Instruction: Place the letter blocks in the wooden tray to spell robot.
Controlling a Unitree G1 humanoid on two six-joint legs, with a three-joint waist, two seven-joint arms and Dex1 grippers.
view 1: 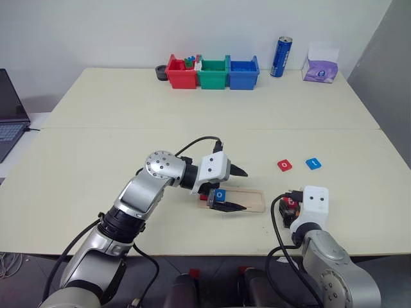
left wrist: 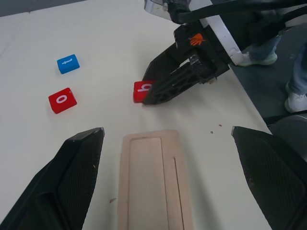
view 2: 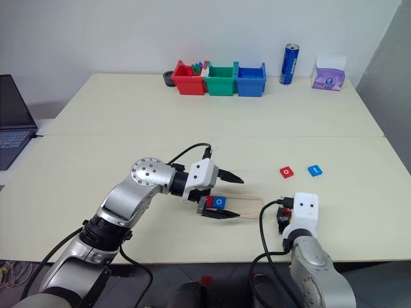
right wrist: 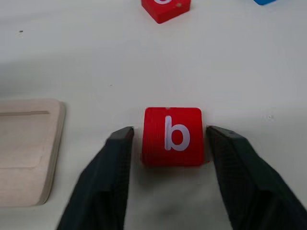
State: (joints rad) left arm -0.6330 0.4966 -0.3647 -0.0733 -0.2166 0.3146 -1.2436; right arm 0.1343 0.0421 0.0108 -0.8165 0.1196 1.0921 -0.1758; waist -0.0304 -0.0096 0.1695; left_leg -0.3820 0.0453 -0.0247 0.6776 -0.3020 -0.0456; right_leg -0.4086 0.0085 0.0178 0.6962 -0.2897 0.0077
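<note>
The wooden tray (view 1: 249,201) lies near the table's front edge. At its left end sit a blue letter block marked o (view 1: 220,194) and a red one (view 1: 208,196) whose letter is hidden. My left gripper (view 1: 239,190) hovers open over that end, one finger above the blocks and one in front. A red b block (right wrist: 171,136) rests on the table right of the tray, between the fingers of my right gripper (right wrist: 171,131), which stand slightly apart from its sides. A red o block (view 1: 285,165) and a blue block (view 1: 313,163) lie further back.
Red (view 1: 182,72), green (view 1: 212,72) and blue (view 1: 243,72) bins stand at the far edge, with a blue can (view 1: 280,56) and a tissue pack (view 1: 319,69) to their right. A laptop (view 1: 9,115) sits at the left. A person's legs (left wrist: 297,72) stand beyond the table's front edge.
</note>
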